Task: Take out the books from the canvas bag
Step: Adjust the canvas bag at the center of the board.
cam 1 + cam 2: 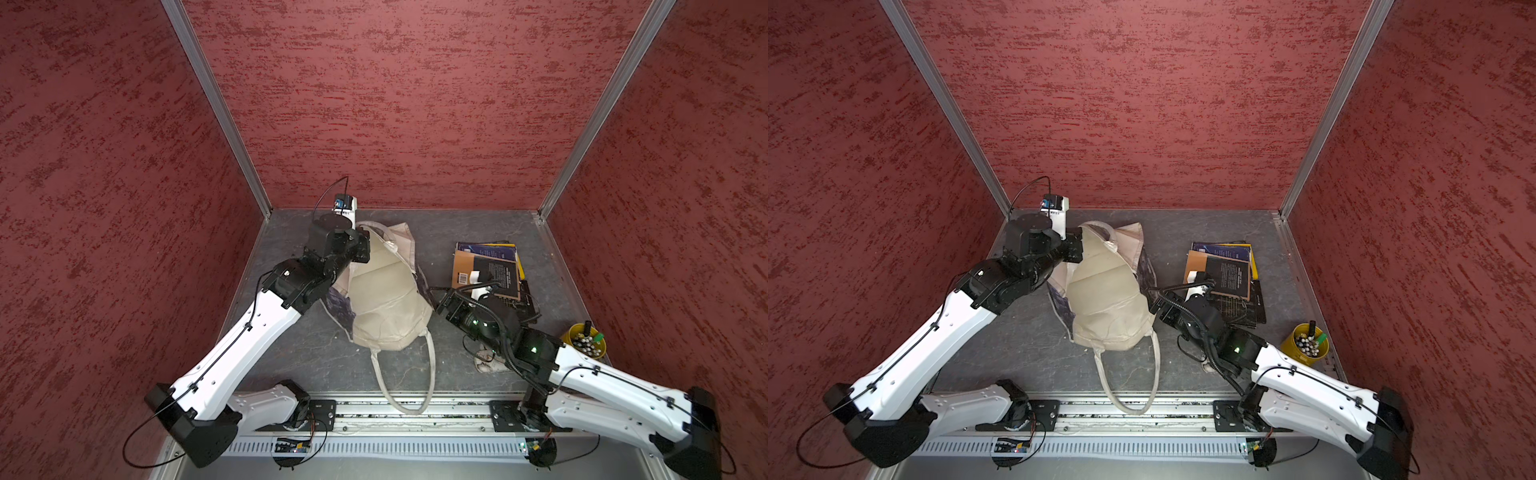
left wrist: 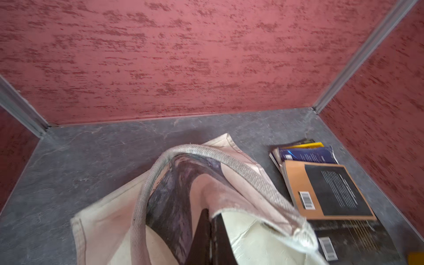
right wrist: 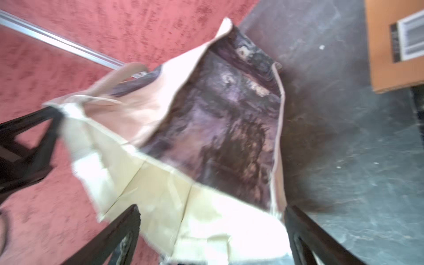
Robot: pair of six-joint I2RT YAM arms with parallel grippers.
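Apparently done: books (image 1: 486, 266) stacked 3 o'clock of bag (image 1: 386, 299); I judge bag empty; left gripper (image 2: 210, 213) pinches bag, right gripper (image 3: 210, 213) spread.

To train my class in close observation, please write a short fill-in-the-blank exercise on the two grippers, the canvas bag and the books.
1. The left gripper is ____ on the canvas bag.
2. The right gripper has its jaws ____.
3. The books lie piled on the ____.

Missing words: shut; open; table.
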